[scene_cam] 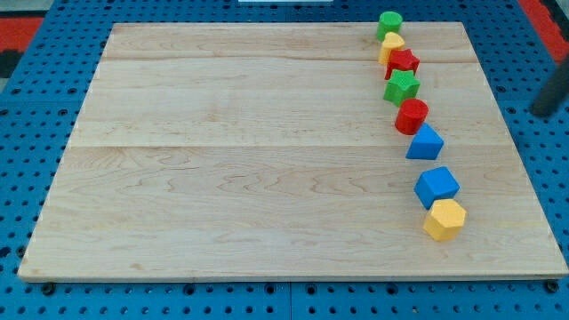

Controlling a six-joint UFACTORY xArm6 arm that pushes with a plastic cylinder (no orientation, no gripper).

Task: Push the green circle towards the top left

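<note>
A pale wooden board (267,169) fills most of the frame, resting on a blue perforated table top (542,204). The round green cylinder block (388,24), the task's green circle, sits at the upper right of the frame, close to the board's far edge. It heads a curving line of eight blocks running down the right side of the board.

Directly below it and touching lies a yellow block (391,44), shape unclear, then a red star-like block (402,63), a green star-shaped block (402,87) and a red cylinder block (412,116), each pressed against the next. A blue triangular block (426,143) follows just beside the red cylinder. Lower still, apart from the triangle, a blue cube-like block (436,186) touches a yellow hexagonal block (444,219) at the line's lower end.

At the frame's right edge, off the board, a dark rod (550,92) leans in; its tip (537,111) hangs over the blue table, well apart from the green circle, to its right and lower. The rod carries no fingers and holds nothing. No containers appear on the board.
</note>
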